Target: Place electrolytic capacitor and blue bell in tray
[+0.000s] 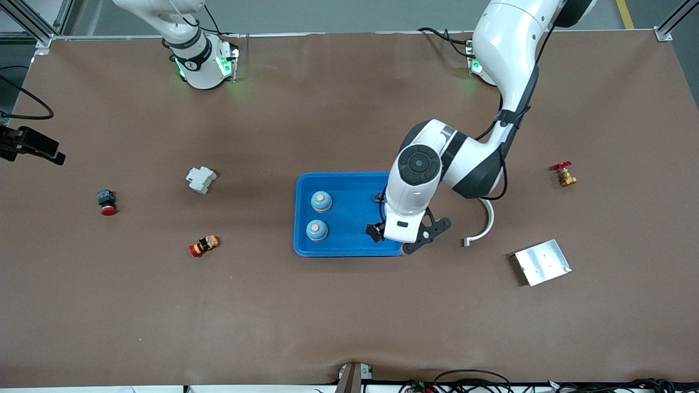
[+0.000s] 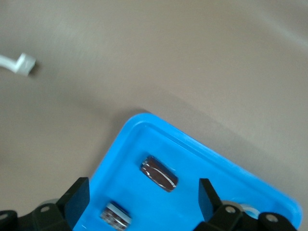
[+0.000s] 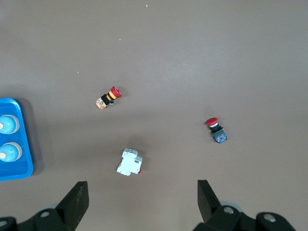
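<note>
The left gripper (image 2: 140,199) hangs over the tray (image 1: 349,182), at the tray's end toward the left arm, with its jaws spread wide and nothing between them. Its own wrist view shows what the front view hides under the arm: two electrolytic capacitors lying on the tray floor, one dark cylinder (image 2: 159,173) clear between the fingers (image 2: 77,197), the other (image 2: 115,217) close to one finger at the frame's edge. In the front view only a dark speck of a capacitor (image 1: 378,197) shows beside the wrist.

The right gripper (image 3: 139,199) is held high and waits, jaws likewise fully apart and empty; the front view shows only that arm's base (image 1: 199,60) and, at the left edge, its black fingers. Its wrist view looks down on the open table toward the right arm's end.

Two blue bells (image 1: 321,201) (image 1: 317,230) sit upright in the tray, side by side at the end toward the right arm, close to the rim but apart from each other. The middle of the tray floor between bells and capacitors is bare.

Outside the tray, a white breaker (image 1: 200,179), a red-capped button (image 1: 107,202) and a red-and-orange switch (image 1: 204,245) lie well apart toward the right arm's end. Toward the left arm's end lie a white curved piece (image 1: 483,225) near the tray, a metal plate (image 1: 542,262) and a brass valve (image 1: 564,174). The strip of table nearest the front camera is wide and open.
</note>
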You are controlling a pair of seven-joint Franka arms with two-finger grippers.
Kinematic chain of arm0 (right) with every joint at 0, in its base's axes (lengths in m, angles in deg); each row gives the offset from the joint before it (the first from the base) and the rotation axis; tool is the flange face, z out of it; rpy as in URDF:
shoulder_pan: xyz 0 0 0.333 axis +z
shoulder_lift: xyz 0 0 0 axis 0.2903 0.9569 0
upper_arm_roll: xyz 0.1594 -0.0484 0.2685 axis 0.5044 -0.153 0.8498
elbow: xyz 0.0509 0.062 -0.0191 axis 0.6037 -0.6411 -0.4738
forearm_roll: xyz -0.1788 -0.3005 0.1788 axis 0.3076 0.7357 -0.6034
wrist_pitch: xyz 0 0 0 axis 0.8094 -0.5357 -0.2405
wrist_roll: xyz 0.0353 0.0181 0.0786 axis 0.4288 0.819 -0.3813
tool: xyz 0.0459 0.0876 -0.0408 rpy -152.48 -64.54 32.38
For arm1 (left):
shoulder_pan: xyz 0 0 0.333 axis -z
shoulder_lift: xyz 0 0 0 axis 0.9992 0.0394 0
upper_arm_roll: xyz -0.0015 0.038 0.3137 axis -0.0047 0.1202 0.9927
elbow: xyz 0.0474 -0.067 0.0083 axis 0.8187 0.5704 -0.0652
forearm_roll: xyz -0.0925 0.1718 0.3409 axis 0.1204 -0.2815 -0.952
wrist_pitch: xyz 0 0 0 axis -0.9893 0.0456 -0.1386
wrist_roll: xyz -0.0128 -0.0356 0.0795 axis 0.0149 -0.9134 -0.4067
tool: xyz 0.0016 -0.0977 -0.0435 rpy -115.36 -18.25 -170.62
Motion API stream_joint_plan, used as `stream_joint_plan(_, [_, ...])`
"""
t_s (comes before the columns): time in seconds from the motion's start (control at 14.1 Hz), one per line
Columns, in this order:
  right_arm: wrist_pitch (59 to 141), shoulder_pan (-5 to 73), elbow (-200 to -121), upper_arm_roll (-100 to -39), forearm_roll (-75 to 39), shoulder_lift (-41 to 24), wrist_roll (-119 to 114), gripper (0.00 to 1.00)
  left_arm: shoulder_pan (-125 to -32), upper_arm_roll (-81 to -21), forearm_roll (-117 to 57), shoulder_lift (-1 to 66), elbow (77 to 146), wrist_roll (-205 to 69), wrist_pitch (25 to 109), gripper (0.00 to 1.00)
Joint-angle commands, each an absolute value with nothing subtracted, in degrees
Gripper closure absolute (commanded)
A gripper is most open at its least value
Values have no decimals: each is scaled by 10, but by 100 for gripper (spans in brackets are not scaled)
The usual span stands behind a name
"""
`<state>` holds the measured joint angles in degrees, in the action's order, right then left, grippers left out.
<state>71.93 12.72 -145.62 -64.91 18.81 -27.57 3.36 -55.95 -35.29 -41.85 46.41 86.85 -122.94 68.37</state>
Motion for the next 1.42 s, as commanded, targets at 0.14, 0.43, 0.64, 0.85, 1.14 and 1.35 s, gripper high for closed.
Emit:
stream_joint_plan(0.14, [713, 117, -1457, -643, 188, -279, 28, 0, -588, -352, -420, 440, 882, -1117, 675, 0])
stream_joint_plan(0.43, [718, 118, -1456, -643, 189, -279, 28, 0, -602, -354, -461, 422, 885, -1025, 665, 0])
stream_joint_plan(0.64, [718, 116, -1455, -643, 189, -279, 27, 0, -626, -356, -455, 405, 887, -937, 643, 0])
stream_joint_plan(0.85, [717, 117, -1454, -643, 193, -280, 27, 0, -648, -357, -456, 389, 888, -907, 630, 0])
stream_joint_plan(1.14, [714, 119, -1455, -643, 193, -280, 27, 0, -674, -364, -453, 368, 888, -858, 614, 0])
stream_joint_plan(1.35, [713, 119, -1456, -642, 193, -281, 26, 0, -692, -364, -448, 353, 888, -831, 605, 0])
